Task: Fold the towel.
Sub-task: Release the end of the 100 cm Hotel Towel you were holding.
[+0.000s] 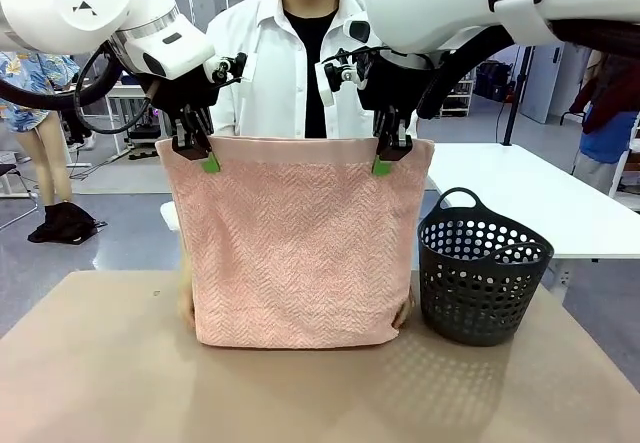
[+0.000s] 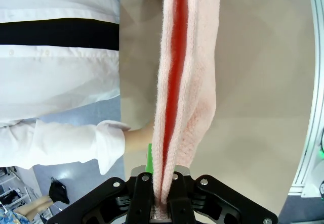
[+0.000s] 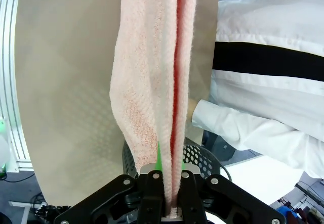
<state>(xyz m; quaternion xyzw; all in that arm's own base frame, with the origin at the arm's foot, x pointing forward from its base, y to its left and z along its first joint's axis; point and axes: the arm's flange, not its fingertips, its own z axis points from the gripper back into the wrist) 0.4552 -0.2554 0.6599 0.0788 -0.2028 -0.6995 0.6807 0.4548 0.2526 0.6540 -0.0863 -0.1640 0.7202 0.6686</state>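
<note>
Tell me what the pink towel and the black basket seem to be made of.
The towel looks like terry cloth, probably cotton, matte; fuzzy pile and a herringbone weave show. The basket is likely moulded plastic, black with a dull sheen; its rigid wall is pierced by even round holes.

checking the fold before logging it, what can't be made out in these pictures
- Front view: the towel hides most of the person's hands, so their grip on it is unclear.
- Front view: the basket wall hides its bottom.
- Left wrist view: the towel fills the jaws of the left gripper; pinched layers cannot be counted.
- Right wrist view: same for the right gripper.
</note>
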